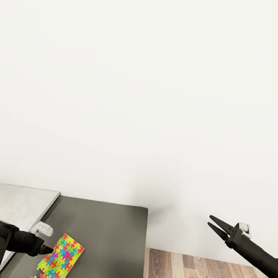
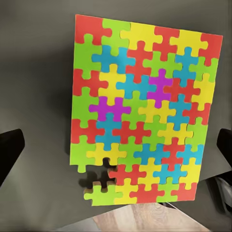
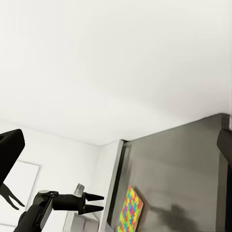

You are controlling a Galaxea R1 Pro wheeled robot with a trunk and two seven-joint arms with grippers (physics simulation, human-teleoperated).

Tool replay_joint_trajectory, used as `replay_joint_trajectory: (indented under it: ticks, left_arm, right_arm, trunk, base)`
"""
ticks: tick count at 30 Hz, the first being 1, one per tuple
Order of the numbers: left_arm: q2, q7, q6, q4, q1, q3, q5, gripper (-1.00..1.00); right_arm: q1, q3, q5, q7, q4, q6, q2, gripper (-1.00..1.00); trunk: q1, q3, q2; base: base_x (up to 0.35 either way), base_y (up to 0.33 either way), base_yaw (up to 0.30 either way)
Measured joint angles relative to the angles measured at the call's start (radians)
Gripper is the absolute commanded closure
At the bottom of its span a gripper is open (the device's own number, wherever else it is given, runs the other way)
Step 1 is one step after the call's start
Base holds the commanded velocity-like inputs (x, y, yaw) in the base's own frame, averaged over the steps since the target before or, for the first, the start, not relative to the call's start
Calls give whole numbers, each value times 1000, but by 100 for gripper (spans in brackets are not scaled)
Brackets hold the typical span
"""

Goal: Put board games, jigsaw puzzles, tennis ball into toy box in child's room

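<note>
Left gripper [image 1: 49,250] open above jigsaw puzzle [image 1: 61,257], which lies flat on the dark table section [image 1: 112,235] near its edge, three pieces missing. Right gripper [image 1: 213,226] open, clear over floor [image 1: 200,266]

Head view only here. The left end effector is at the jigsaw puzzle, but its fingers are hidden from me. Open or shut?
Observer: Open. The left end effector has its fingers wide apart, flanking the jigsaw puzzle without touching it.
Operator: Is the puzzle whole? My frame cuts it off.
Observer: No. There is a three-piece gap at a corner, and the dark table section shows through it.
Operator: How near the table edge is it?
Observer: The gapped side lies right by the edge, and the wood floor shows just beyond it.
</note>
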Motion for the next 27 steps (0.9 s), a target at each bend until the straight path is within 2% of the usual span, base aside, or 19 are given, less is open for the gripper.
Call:
replay_joint_trajectory:
  ticks: [3, 9, 13, 21, 27]
  left_arm:
    - [0, -4, -3, 2, 0, 1, 3, -100]
    - [2, -7, -6, 3, 0, 1, 47, -100]
    - [16, -9, -4, 4, -10, 2, 68, -100]
    - [39, -62, -5, 47, -78, 1, 84, -100]
    - [45, -74, -9, 86, -95, 1, 87, -100]
  right_arm:
    - [0, 0, 0, 0, 0, 0, 0, -100]
    - [0, 0, 0, 0, 0, 0, 0, -100]
    - [0, 1, 0, 0, 0, 0, 1, -100]
    - [0, 3, 0, 0, 0, 0, 2, -100]
    - [0, 3, 0, 0, 0, 0, 2, -100]
  trunk:
    - [0, -5, 0]
    - [0, -14, 0]
    - [0, -20, 0]
    - [0, -32, 0]
    - [0, -39, 0]
  base:
    - [0, 0, 0]
    - [0, 0, 0]
    - [0, 0, 0]
    - [0, 0, 0]
    - [0, 0, 0]
